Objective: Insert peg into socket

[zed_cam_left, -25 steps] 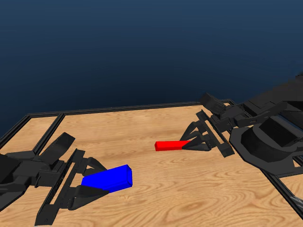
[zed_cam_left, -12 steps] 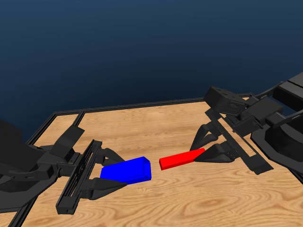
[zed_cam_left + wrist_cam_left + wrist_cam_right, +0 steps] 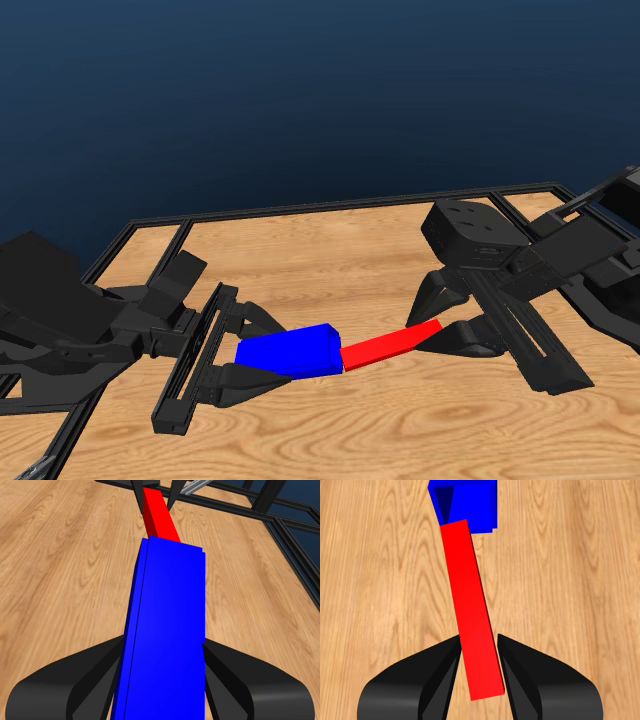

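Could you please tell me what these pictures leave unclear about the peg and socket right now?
- How far the peg has entered the socket: the head view shows them meeting, but the block hides the tip.
- Right wrist view: the opening is dark, its depth unreadable.
- Left wrist view: the socket's near end is cut off by the edge.

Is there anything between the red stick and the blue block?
No. In the head view the peg tip meets the socket face with no gap showing. In the right wrist view the tip sits at the socket's dark opening.

even, bright rendered light; sharp, no blur
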### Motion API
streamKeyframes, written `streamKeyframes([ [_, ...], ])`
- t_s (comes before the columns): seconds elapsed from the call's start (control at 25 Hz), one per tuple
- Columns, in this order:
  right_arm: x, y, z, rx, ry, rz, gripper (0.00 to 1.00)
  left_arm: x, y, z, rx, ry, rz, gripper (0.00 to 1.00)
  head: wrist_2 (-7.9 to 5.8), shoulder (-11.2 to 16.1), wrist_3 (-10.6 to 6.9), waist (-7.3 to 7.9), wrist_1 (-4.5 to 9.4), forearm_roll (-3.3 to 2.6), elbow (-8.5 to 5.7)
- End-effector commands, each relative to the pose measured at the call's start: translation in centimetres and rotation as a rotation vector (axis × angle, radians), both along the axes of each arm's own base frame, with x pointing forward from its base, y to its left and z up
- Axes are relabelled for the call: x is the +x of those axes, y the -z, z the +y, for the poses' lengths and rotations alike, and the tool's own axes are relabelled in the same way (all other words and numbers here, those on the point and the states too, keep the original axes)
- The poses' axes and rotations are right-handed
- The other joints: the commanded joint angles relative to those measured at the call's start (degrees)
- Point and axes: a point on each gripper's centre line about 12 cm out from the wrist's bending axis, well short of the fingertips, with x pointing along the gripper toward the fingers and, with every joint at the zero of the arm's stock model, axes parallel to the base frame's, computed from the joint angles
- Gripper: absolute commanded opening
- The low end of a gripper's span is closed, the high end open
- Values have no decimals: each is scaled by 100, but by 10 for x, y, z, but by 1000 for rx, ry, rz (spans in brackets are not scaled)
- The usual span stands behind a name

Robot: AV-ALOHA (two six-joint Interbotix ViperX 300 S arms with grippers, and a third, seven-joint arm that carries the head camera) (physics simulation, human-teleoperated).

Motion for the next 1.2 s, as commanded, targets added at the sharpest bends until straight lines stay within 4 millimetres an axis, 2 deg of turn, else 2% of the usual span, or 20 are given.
streamKeyframes([
  [0.04,14,-15,-4,0,13,-42,0,11,-6,-6,-19,0,-39,0,-34,-59,6,61,44,8,-59],
  [0.16,15,-23,-3,-8,11,-46,0,10,4,-9,-30,4,-19,0,-52,-43,1,91,80,12,-63],
  [0.52,16,-21,-9,-12,27,-28,0,12,14,-11,-57,-6,-11,0,-90,7,-32,131,148,12,-91],
  [0.76,20,-9,-8,17,38,-24,0,13,14,-5,-63,-27,-1,0,-95,16,-27,165,170,20,-95],
  [0.88,26,-3,-5,28,32,-37,0,21,8,-1,-75,-50,-18,0,-105,17,-23,174,174,20,-97],
  [0.96,33,-4,-5,49,42,-61,0,19,12,5,-60,-63,-2,0,-112,22,-19,182,163,20,-99],
  [1.0,34,-1,-5,51,40,-64,0,23,3,9,-63,-76,-34,0,-119,21,-12,188,168,20,-100],
  [1.04,34,3,-7,55,46,-63,0,22,4,12,-51,-83,-30,0,-121,23,-6,191,158,21,-103],
  [1.08,36,-1,-7,63,48,-84,0,21,6,17,-67,-105,-13,0,-121,23,-1,190,152,21,-106],
  [1.2,37,3,-10,75,59,-99,0,25,3,18,-63,-101,-19,0,-117,21,-11,179,145,18,-107],
])
